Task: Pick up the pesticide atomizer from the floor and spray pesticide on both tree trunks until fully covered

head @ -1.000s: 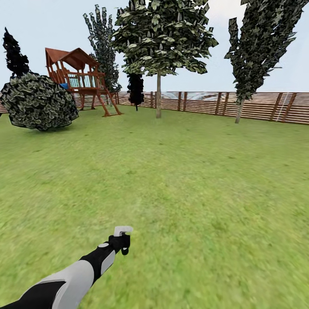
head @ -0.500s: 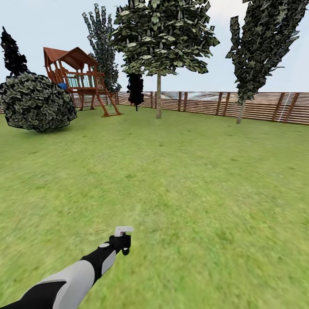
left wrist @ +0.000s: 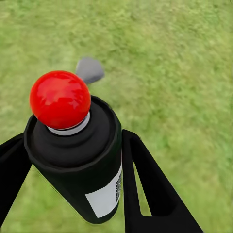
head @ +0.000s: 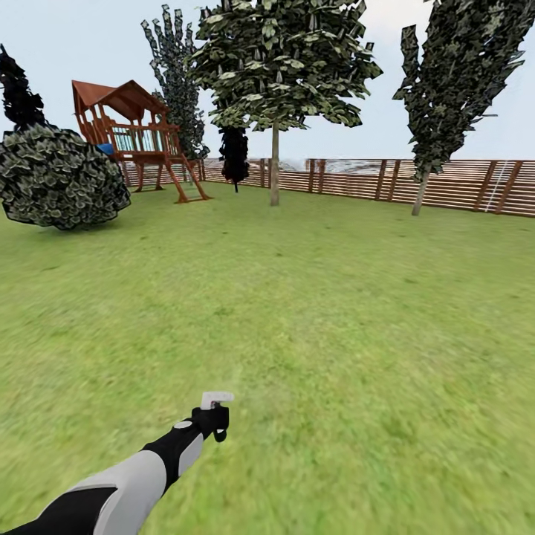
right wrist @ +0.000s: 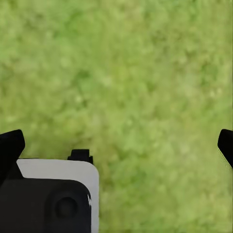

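My left gripper (head: 213, 421) reaches out low over the lawn and is shut on the pesticide atomizer (head: 215, 401), whose red tip sticks up above the fingers. In the left wrist view the black bottle (left wrist: 80, 160) with its red tip (left wrist: 59, 99) sits clamped between my two black fingers (left wrist: 145, 184). A tree (head: 282, 59) with a straight grey-brown trunk (head: 274, 174) stands far ahead near the fence. My right gripper (right wrist: 119, 145) hangs open over bare grass, nothing between its fingertips.
A brown slatted fence (head: 453, 186) closes the far side. A wooden playset (head: 134, 130) and a big round bush (head: 63, 178) stand at far left, a dark cypress (head: 234, 152) beside them. A tall leaning tree (head: 453, 74) rises at far right. Open lawn (head: 312, 312) lies between.
The whole view has shifted slightly: playset and bush slid left and the far trees drew a little nearer, so the camera moved. The left arm holds the same pose with the atomizer.
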